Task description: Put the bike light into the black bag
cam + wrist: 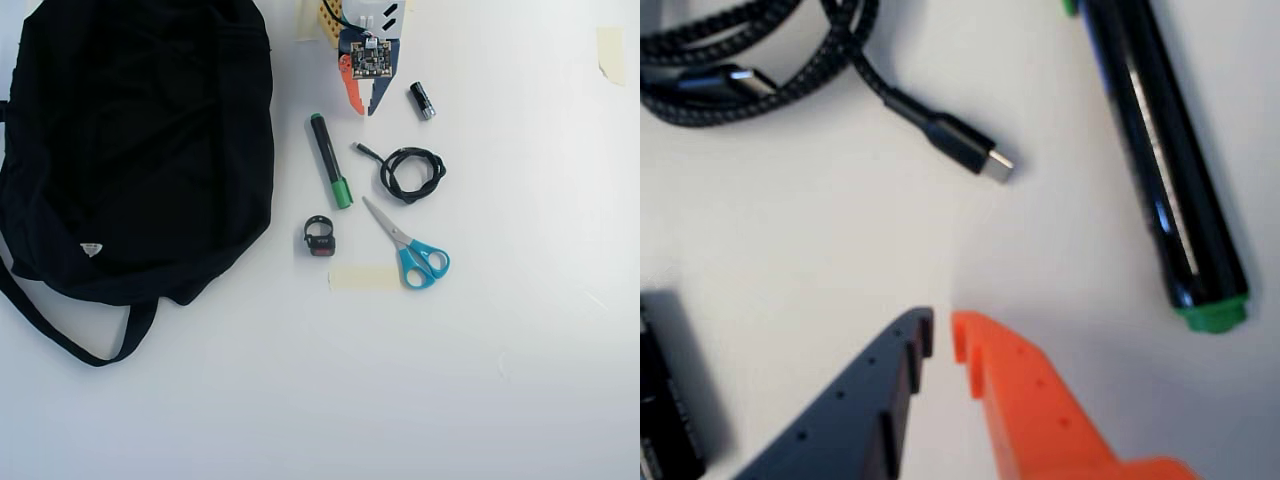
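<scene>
Hovering near the worktop's far edge, hand (942,335) nearly pressed together, pinching nothing; bike light (320,237) lying mid-worktop, apart from black bag (140,140) at the left edge, awaiting pickup.

White tabletop (520,330), evenly lit, soft shadows. Beige tape strip (364,278) stuck near centre in overhead view; another tape piece (609,52) near top right edge.
</scene>
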Controlling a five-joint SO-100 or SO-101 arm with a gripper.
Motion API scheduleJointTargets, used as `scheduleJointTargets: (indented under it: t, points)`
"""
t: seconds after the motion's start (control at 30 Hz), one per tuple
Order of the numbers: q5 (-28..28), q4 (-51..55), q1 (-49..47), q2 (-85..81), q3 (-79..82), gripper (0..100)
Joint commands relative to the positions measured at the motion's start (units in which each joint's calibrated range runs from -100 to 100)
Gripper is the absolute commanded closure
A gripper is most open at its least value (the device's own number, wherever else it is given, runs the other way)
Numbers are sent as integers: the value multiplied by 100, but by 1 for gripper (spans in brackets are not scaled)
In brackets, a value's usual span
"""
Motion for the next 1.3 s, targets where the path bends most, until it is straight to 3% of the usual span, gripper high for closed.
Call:
scheduleJointTargets:
  t: [0.0,0.7,1.07,1.27]
  points:
    - [6,258,2,-91,117,98]
    - [-36,-18,-73,-75,27,98]
    - [-41,-2334,-499,1037,-1321,98]
    - [-188,-4763,-604,2830,-2390,97]
